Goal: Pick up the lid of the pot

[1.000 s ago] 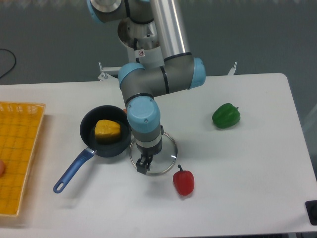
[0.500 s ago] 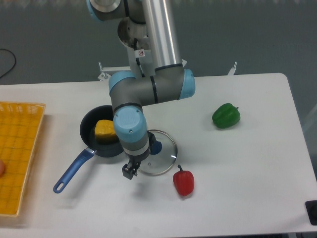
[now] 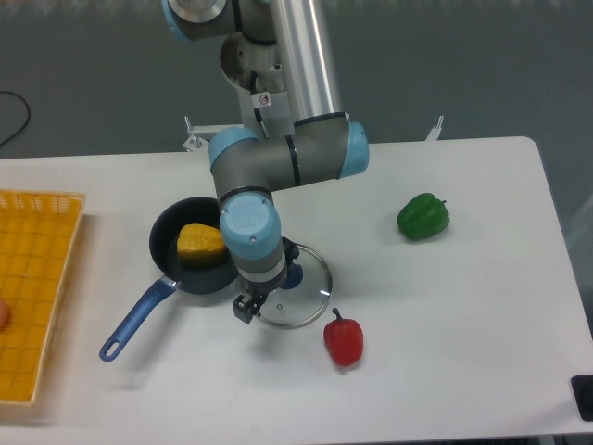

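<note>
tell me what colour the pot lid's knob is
The knob is dark blue, seen in the fixed camera's view.

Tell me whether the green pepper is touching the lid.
Apart. The camera view shows a wide strip of white table between the green pepper and the lid.

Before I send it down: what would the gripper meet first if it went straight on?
Probably the lid, on the side nearer the pan; this one view leaves the gripper's height and exact line unclear.

A plain, dark grey backdrop [image 3: 482,65] stood beyond the white table [image 3: 491,324], a thin black cable [image 3: 27,111] curving behind its far left side.
</note>
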Robot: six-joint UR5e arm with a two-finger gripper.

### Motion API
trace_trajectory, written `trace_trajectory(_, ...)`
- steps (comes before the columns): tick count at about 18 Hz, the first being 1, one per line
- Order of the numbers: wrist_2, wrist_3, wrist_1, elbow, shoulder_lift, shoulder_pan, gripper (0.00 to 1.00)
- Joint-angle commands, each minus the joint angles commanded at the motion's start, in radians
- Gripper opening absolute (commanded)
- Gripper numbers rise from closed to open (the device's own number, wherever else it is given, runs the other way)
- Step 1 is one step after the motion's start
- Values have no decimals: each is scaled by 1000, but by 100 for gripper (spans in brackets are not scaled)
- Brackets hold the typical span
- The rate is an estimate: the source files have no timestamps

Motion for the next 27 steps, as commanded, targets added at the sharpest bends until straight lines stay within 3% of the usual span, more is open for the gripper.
trace_trajectory(5, 20, 60, 2, -55, 29, 34, 100)
trace_trajectory(13, 22, 26, 11, -61, 25, 29, 99)
trace_trajectory(17, 22, -27, 9, -55, 18, 26, 81)
trace_trajectory(27, 23, -46, 8, -41, 12, 28, 67)
